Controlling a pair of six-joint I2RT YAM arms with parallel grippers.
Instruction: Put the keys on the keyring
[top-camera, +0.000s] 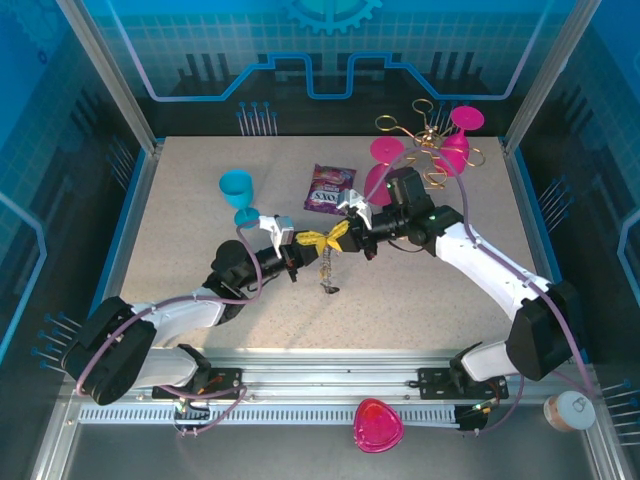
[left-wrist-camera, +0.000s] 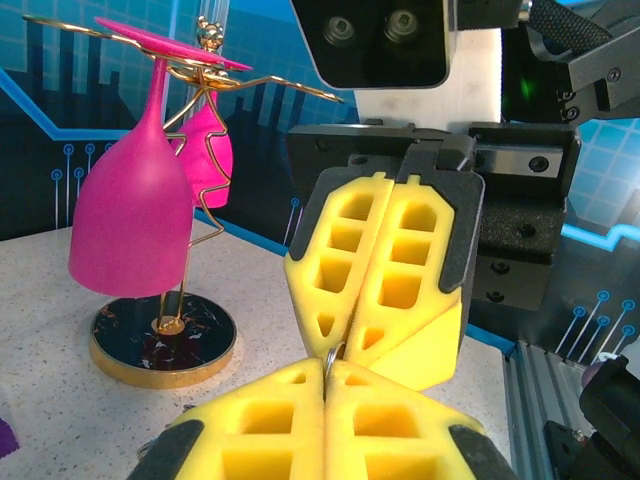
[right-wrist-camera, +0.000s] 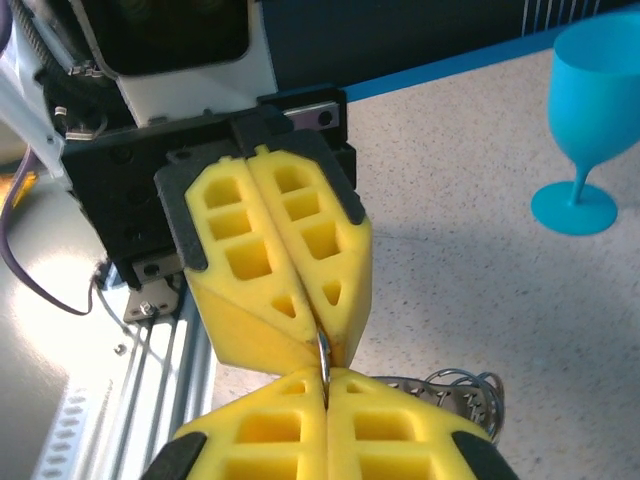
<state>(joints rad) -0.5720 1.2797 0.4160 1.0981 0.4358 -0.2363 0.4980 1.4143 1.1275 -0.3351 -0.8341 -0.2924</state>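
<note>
My two grippers meet tip to tip above the middle of the table. The left gripper (top-camera: 321, 241) (left-wrist-camera: 327, 378) and the right gripper (top-camera: 331, 240) (right-wrist-camera: 326, 388) are both shut on the same thin silvery wire, the keyring (left-wrist-camera: 337, 353) (right-wrist-camera: 322, 352). A short arc of it shows between the two pairs of yellow fingertips; the rest is hidden by the foam. A thin silvery strand with small keys (top-camera: 329, 280) hangs from the pinch down to the tabletop. In the right wrist view, silvery loops and flat metal pieces (right-wrist-camera: 462, 392) lie just right of my fingers.
A blue goblet (top-camera: 237, 190) (right-wrist-camera: 596, 110) stands at the left rear. A purple snack packet (top-camera: 329, 188) lies behind the grippers. Pink goblets (top-camera: 455, 145) (left-wrist-camera: 130, 210) hang on a gold wire rack (top-camera: 430, 140) with a round base (left-wrist-camera: 163, 342) at the back right.
</note>
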